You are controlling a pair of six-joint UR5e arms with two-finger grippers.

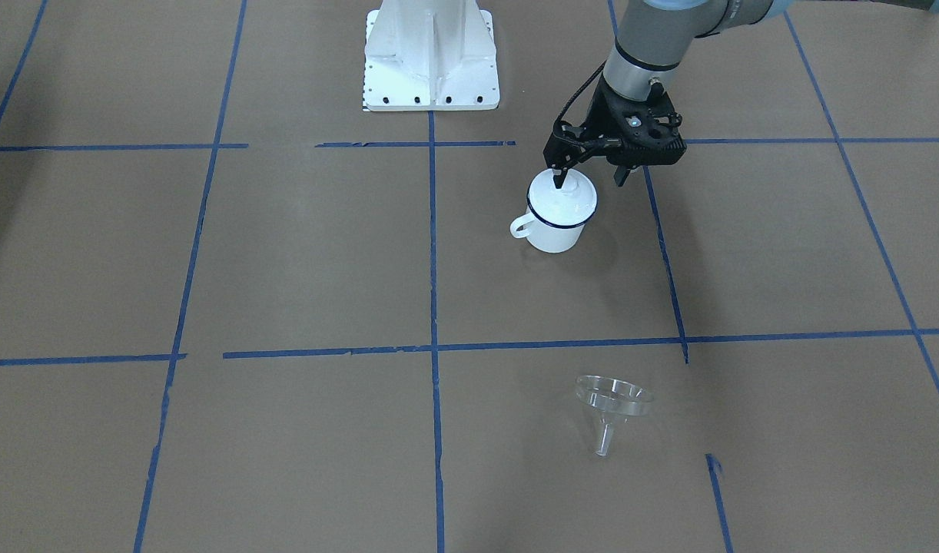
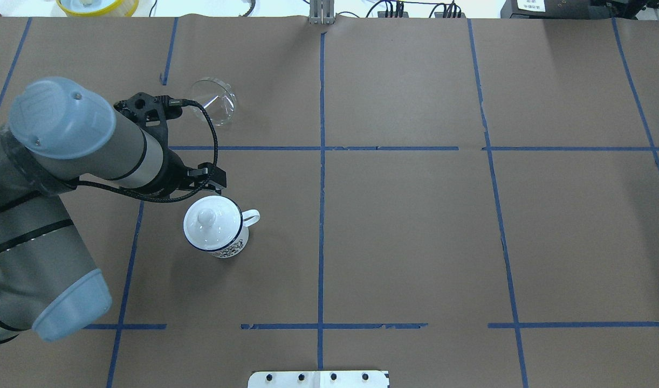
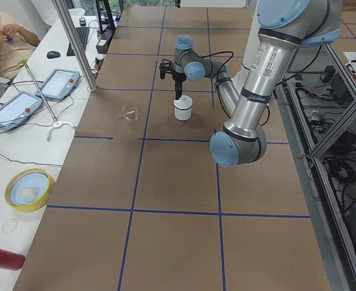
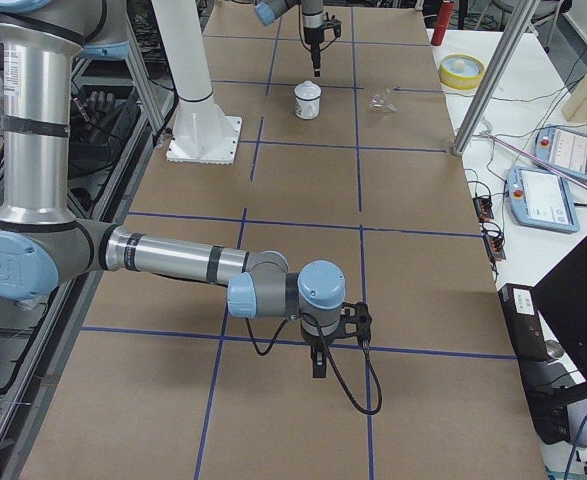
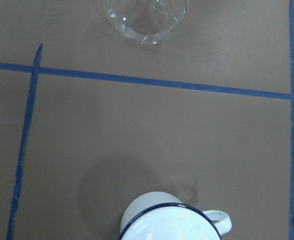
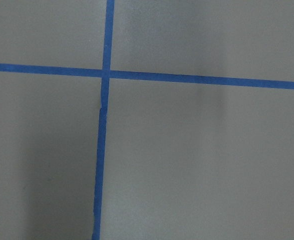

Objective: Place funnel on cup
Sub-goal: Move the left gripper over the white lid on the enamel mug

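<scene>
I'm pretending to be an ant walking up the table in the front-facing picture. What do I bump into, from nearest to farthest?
funnel → cup, with its lid on → white robot base

Left arm [image 2: 87,153]: smooth silver-grey tubes. The joints are closed by round pale blue caps [image 2: 60,116] with small screws set in the cap face. Thin black rings sit at the tube ends. Dark lettering [image 3: 266,57] runs along one tube and is too small to read.

Left gripper [image 1: 590,180]: black angular housing with round holes and two narrow black fingers. A black cable [image 2: 215,145] loops from the wrist to the housing.

Right arm [image 4: 163,260]: same silver tubes, blue caps and black rings.

Right gripper [image 4: 318,366]: black. A second cable [image 4: 351,390], also black, loops beneath it.

Pedestal [image 1: 431,54]: white and ribbed, on a square plate with a row of dark bolts [image 1: 417,100] along one edge.
</scene>
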